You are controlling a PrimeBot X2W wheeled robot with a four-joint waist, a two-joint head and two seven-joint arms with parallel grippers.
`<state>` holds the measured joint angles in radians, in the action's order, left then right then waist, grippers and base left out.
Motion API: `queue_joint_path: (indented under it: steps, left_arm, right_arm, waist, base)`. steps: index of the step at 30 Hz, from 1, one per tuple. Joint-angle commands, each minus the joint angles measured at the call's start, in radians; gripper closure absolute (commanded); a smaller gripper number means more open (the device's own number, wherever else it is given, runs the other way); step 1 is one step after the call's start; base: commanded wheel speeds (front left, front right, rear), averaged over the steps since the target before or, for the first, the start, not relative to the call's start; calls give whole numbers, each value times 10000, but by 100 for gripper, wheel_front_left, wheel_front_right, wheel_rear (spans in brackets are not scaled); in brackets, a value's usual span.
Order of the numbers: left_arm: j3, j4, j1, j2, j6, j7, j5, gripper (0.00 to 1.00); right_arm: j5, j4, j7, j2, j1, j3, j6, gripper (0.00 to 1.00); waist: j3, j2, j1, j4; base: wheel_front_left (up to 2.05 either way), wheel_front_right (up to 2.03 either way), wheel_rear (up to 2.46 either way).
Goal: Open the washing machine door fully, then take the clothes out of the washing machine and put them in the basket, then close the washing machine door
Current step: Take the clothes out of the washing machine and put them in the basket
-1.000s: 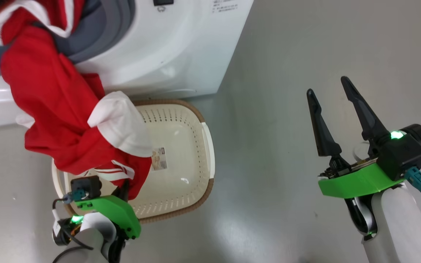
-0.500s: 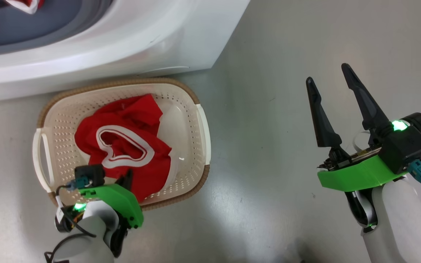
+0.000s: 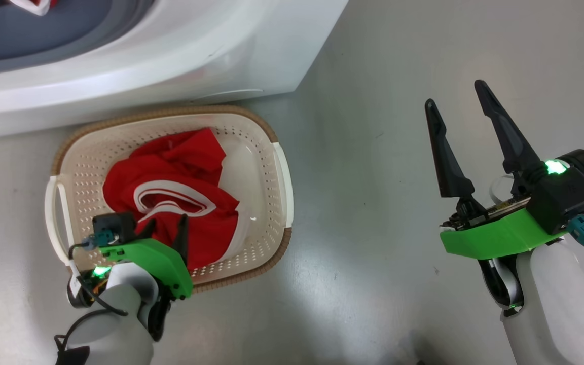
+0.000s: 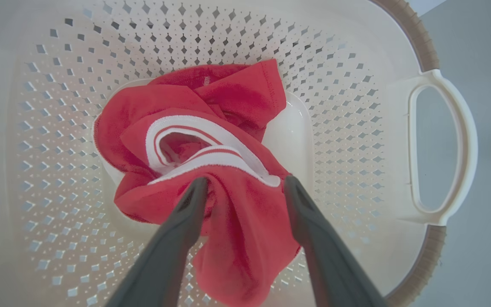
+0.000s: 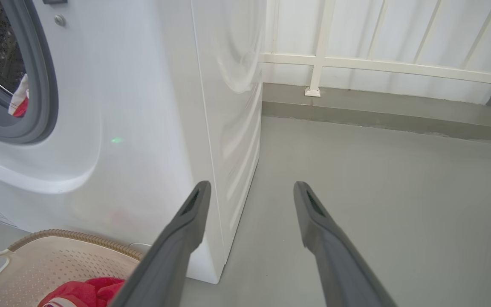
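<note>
Basket (image 3: 284,182) sits on the floor (image 3: 373,253), right in front of the washing machine (image 3: 221,50), w/ the clothes (image 3: 170,167) lying in it. Left gripper (image 3: 167,221) is over the basket's near side, above the clothes. Right gripper (image 3: 454,94) is well off to the right, over the floor.

clothes (image 4: 237,204): red, white trim | basket (image 4: 356,106): cream, brown rim | floor (image 3: 373,228): grey

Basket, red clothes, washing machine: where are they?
basket (image 3: 89,167): head view, left perforated wall.
clothes (image 4: 245,94): left wrist view, top red fold.
washing machine (image 5: 143,106): right wrist view, white front panel.
</note>
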<state>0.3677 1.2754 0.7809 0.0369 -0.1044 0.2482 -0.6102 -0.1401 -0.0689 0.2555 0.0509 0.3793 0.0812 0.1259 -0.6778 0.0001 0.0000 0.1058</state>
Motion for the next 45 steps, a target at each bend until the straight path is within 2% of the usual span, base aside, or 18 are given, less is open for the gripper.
queue_joint_path:
  steps: [1,8,18,28,36,45]
  left_arm:
    - [-190,-18,-120,340,44,116,-43,0]
    - [-347,-553,-320,500,142,131,44,0]
    - [-1157,-3248,-1446,707,359,134,755,0]
    - [-2205,-5356,-2608,540,387,135,1085,0]
    - [-2867,-7120,-3761,491,706,135,1754,0]
    - [-3291,-8961,-4929,420,856,135,2276,0]
  right_arm:
    - [-127,150,63,-7,-68,179,48,0]
    - [-146,48,63,-7,-138,121,48,0]
    - [-84,-151,63,-7,-426,34,48,0]
    - [-5,-362,63,-7,-685,-12,48,0]
    - [45,-537,63,-7,-1034,-94,48,0]
    - [96,-730,63,-7,-1501,-197,48,0]
  waist:
    - [108,-1,0,-39]
    - [507,-1,0,-201]
    - [1575,-1,0,-555]
    - [2654,-1,0,-639]
    - [3591,-1,0,-634]
    - [4528,-1,0,-667]
  base:
    - [0,0,0]
    - [0,0,0]
    - [0,0,0]
    - [0,0,0]
    - [0,0,0]
    - [0,0,0]
